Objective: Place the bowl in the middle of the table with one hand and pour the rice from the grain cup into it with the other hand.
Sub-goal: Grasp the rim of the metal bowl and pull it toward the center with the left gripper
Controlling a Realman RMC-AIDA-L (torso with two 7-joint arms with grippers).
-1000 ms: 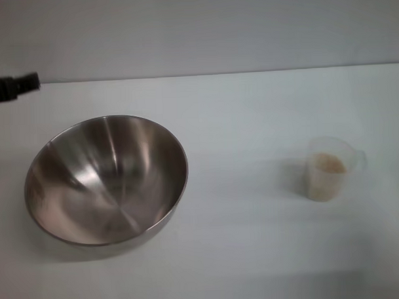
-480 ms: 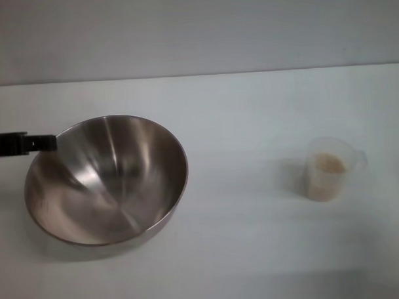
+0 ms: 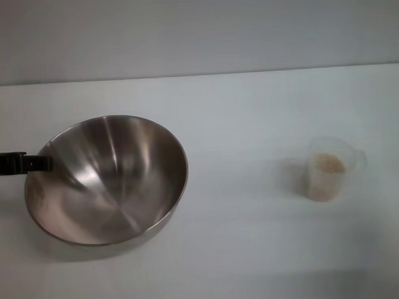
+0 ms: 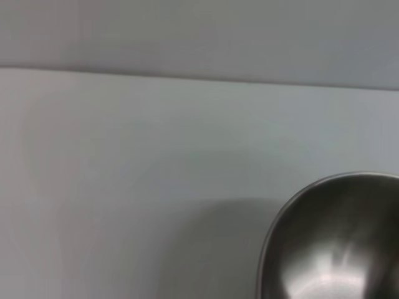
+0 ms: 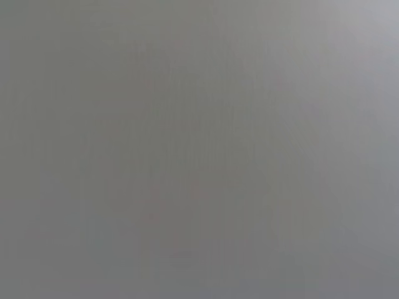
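Bowl rim touching L end effector, cup well apart.

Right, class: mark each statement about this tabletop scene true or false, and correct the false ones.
1. The bowl holds rice. False: the bowl is empty; the rice is in the grain cup.
2. The grain cup stands upright on the table. True.
3. The left tool is at the bowl's left rim. True.
4. The right tool grips the grain cup. False: nothing touches the cup, and the right tool is not in view.
5. Bowl and cup touch. False: bare table lies between them.
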